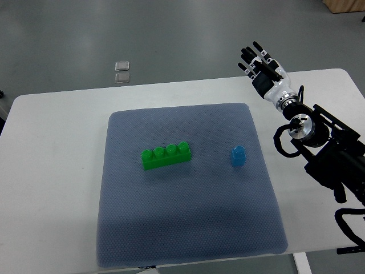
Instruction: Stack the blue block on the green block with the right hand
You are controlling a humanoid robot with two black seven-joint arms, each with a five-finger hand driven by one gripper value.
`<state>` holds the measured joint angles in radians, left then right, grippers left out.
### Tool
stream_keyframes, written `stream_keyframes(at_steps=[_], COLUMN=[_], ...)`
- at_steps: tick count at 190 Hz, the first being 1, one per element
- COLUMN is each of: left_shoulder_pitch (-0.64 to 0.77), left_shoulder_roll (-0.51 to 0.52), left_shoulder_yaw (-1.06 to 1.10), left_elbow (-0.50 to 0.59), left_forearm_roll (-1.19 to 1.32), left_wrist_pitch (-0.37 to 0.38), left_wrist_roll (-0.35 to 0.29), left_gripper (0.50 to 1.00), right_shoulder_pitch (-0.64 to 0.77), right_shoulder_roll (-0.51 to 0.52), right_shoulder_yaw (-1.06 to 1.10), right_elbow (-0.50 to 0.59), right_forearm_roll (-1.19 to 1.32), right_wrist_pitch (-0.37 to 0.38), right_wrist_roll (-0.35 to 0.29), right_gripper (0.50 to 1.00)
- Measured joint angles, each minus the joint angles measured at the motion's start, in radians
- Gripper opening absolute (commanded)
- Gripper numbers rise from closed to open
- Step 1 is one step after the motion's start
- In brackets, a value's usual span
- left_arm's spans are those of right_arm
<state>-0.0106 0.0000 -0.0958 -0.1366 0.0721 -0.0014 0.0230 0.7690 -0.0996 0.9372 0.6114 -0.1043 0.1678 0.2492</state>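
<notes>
A long green block (166, 156) with several studs lies near the middle of the grey-blue mat (188, 228). To its right, apart from it, a small blue block (238, 156) stands upright on the mat. My right hand (258, 61) hovers beyond the table's far right edge, well above and behind the blue block. Its black fingers (251, 54) are spread and hold nothing. The right arm (319, 142) runs in from the picture's right side. No left arm shows.
The white table (57, 171) carries the mat. Two small clear square things (122, 72) lie on the grey floor beyond the table's far edge. A brown box corner (345, 4) shows at the top right.
</notes>
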Motion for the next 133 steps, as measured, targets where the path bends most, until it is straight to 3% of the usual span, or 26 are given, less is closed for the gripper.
stream_keyframes(at_steps=[81,133], left_shoulder_pitch=[0.001,0.000], left_shoulder_roll=[0.000,0.000], left_shoulder_yaw=[0.000,-0.001], left_elbow=[0.000,0.000], left_forearm_roll=[0.000,0.000], left_wrist_pitch=[0.000,0.000], left_wrist_roll=[0.000,0.000], left_gripper=[1.000,1.000], right_shoulder_pitch=[0.000,0.024], right_shoulder_roll=[-0.006,-0.093], right_shoulder_yaw=[-0.005,-0.029], right_elbow=[-0.001,0.095], right_forearm_roll=[-0.001,-0.173], right_wrist_pitch=[-0.004,-0.032], right_wrist_roll=[0.009,0.003], right_gripper=[0.915,0.913])
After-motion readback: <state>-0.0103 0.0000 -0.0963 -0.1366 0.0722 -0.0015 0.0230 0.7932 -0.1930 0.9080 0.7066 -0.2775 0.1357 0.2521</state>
